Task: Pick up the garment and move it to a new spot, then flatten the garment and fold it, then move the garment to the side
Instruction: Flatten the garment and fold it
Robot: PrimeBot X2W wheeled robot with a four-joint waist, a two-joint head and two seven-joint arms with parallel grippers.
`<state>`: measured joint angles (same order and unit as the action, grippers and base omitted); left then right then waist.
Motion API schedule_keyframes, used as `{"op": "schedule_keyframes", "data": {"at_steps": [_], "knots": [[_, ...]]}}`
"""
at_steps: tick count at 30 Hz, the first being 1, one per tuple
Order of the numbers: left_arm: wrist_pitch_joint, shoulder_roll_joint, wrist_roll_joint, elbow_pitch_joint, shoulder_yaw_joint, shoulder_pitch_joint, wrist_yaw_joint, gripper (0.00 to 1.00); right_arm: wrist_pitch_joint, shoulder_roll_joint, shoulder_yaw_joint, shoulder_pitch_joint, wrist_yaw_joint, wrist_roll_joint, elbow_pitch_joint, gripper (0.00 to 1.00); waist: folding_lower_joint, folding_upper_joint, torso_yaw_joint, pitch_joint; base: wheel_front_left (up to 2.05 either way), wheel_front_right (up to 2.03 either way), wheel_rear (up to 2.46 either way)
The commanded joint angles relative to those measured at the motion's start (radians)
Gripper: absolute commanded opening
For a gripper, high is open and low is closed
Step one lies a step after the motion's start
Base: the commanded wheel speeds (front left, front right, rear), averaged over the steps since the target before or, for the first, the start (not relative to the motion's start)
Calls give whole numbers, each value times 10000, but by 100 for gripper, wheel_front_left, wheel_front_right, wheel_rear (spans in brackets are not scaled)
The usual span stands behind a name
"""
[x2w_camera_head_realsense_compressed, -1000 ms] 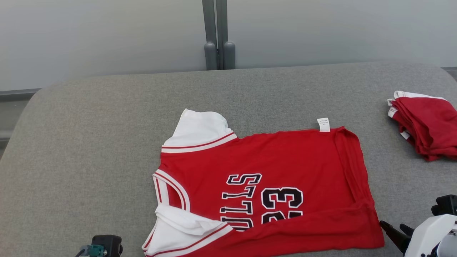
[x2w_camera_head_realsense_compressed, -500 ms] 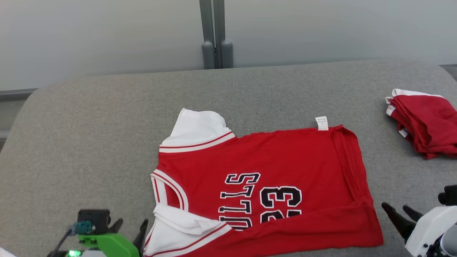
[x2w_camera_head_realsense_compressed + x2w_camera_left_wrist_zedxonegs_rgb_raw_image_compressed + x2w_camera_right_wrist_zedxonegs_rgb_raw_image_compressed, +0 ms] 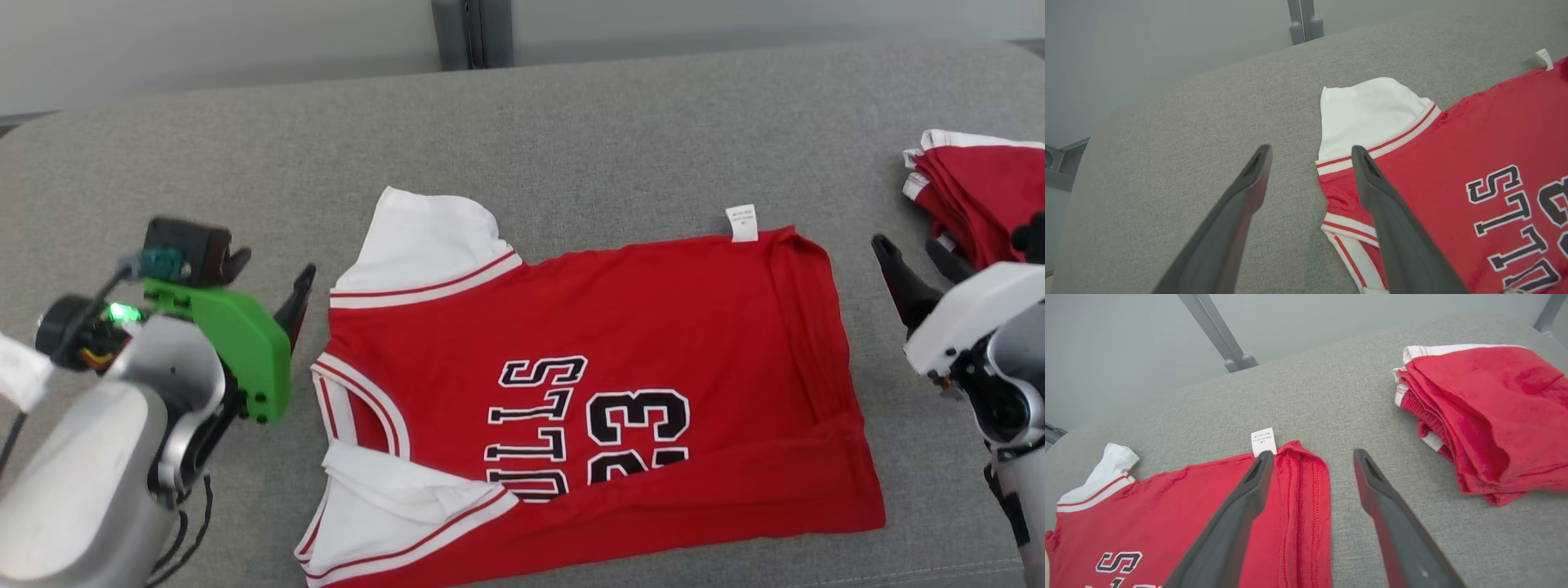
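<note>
Grey fabric-covered worktop (image 3: 620, 122) with rounded corners, pale grey wall (image 3: 1167, 41) behind. Bare fabric along the far edge and the left side. Red jersey with white sleeves and black lettering (image 3: 653, 327) lies flat mid-worktop, near side folded over. Left end effector (image 3: 273, 265) spread, just beside the collar end. Right end effector (image 3: 906, 242) spread, beside the hem, between jersey and folded red cloth stack (image 3: 980, 188).

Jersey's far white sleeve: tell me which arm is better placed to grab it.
Left. The left gripper hangs open right beside that white sleeve; the right gripper, also open, is at the opposite, hem end of the jersey.
</note>
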<state>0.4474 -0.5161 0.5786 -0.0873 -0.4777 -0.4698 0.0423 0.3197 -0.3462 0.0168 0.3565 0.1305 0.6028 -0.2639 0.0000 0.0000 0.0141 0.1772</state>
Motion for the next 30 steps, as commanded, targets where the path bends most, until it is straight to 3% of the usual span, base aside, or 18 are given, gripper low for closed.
{"op": "schedule_keyframes", "data": {"at_steps": [1, 8, 14, 23, 30], "knots": [[138, 92, 82, -150, -7, -553, -150, 100, 44, 23, -94, 375, 4, -149, -133, 100, 0, 0, -216, 948, 0, 0, 0], [904, 794, 391, -1729, -278, -2993, -1031, 100, 312, 112, -908, 2189, 4, -360, -938, 100, 0, 0, -235, 2139, 0, 0, 0], [1048, 1358, 644, -3465, -590, -4484, -1493, 100, 664, 156, -1584, 3140, 4, -344, -1712, 100, 0, 0, -268, 2774, 0, 0, 0], [820, 1712, 1073, -5465, -1130, -5753, -1719, 100, 584, -116, -2513, 3544, 4, -10, -1882, 100, 0, 0, -480, 3069, 0, 0, 0], [721, 1547, 1560, -6341, -1620, -6228, -1738, 100, 284, -198, -2882, 3746, 4, -158, -1478, 100, 0, 0, -777, 3277, 0, 0, 0]]}}
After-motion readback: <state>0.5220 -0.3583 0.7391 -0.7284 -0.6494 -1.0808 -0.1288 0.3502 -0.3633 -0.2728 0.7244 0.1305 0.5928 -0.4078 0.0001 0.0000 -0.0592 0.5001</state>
